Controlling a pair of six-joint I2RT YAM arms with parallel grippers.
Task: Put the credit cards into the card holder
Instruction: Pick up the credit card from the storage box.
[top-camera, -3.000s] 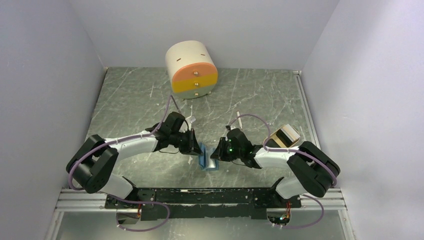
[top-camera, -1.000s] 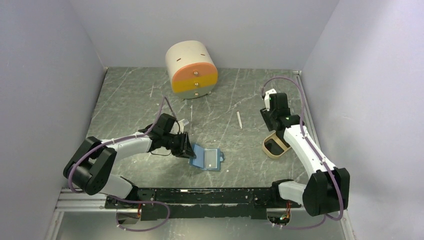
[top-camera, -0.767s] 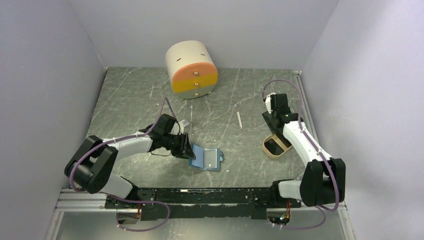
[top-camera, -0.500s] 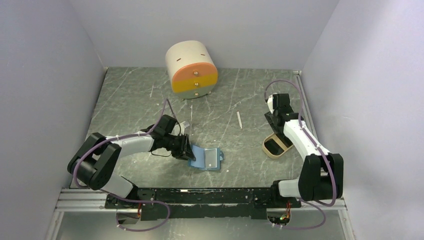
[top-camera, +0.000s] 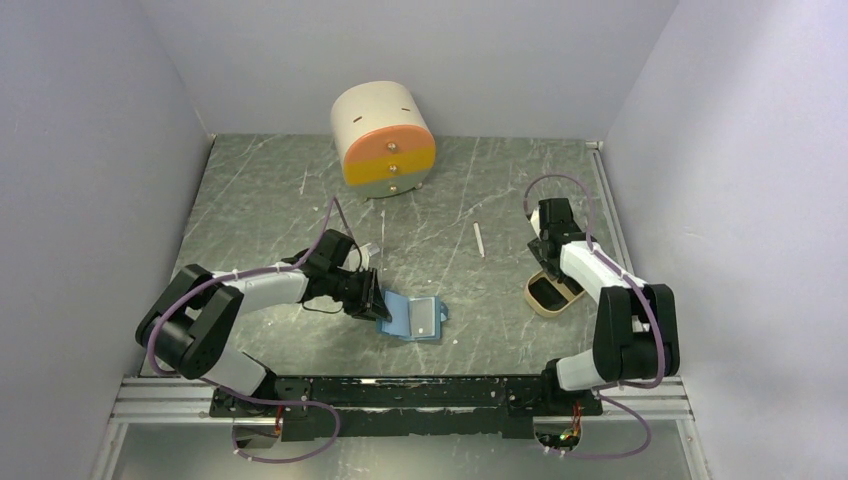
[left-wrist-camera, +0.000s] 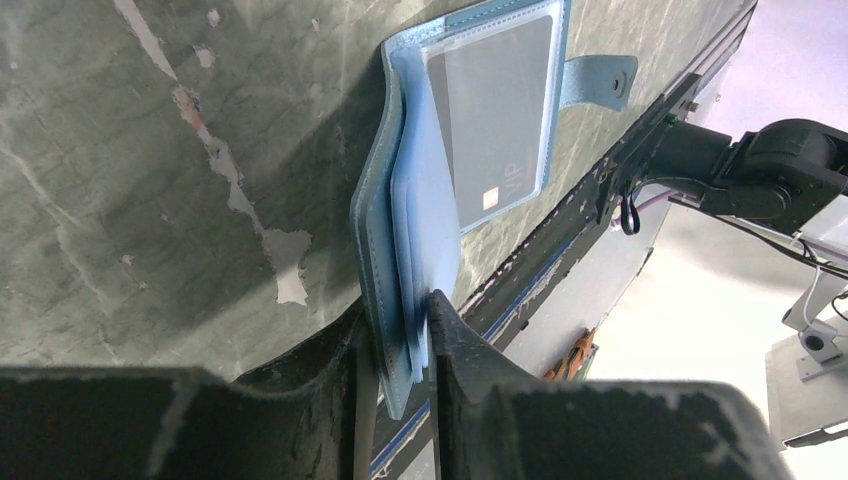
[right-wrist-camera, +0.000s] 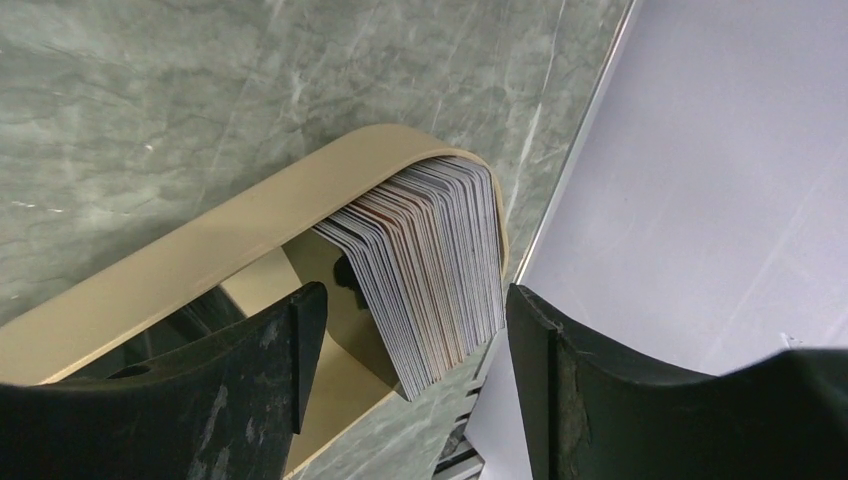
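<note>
The blue card holder (top-camera: 414, 319) lies open on the table in front of the arms. My left gripper (top-camera: 374, 297) is shut on its left flap (left-wrist-camera: 398, 255), which stands on edge between the jaws of my left gripper (left-wrist-camera: 398, 315). A dark grey card (left-wrist-camera: 495, 110) sits in the clear pocket. A stack of credit cards (right-wrist-camera: 440, 255) stands on edge in the beige tray (right-wrist-camera: 230, 245). My right gripper (right-wrist-camera: 415, 300) hangs open above that stack, with one finger on each side and no contact. From above, my right gripper (top-camera: 547, 262) hides the stack.
A cream drum-shaped drawer unit (top-camera: 384, 140) with an orange front stands at the back. A small white stick (top-camera: 479, 240) lies mid-table. The beige tray (top-camera: 534, 298) sits close to the right wall (right-wrist-camera: 720, 150) and the table's metal edge strip (right-wrist-camera: 565, 170).
My right arm has left the card holder, swung to the right side and come down over the tray, its jaws widening. My left gripper keeps hold of the card holder's flap, barely moving.
</note>
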